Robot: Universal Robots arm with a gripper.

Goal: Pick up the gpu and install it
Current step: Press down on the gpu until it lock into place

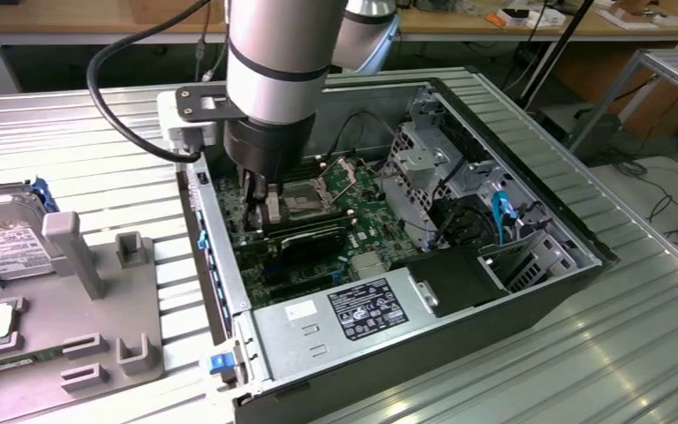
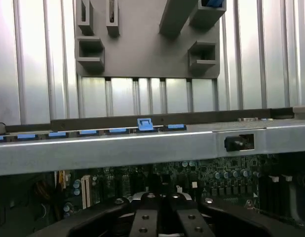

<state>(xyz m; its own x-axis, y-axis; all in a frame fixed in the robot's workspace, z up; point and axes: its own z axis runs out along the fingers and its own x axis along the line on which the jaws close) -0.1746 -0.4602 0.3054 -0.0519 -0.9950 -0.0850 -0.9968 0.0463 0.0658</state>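
Gripper (image 1: 262, 208) down inside the open computer case (image 1: 551, 205), at the gpu (image 1: 310, 240)

The gpu, a thin flat card with a matte black face, lies edge-on across the green motherboard (image 1: 357, 190) in the middle of the case, just beside the gripper tip; the jaws are not spread wide, but whether they pinch it I cannot tell. To seat it well, I judge the card must stay square to its slot and be pressed straight down and evenly, with its end lined up against the case's sheet-metal rear wall, and no force on the socket lever nearby. The boxy silver power supply (image 1: 363, 305) fills one end of the case; a moulded grey fixture tray (image 1: 103, 291) sits outside the case on ribbed metal
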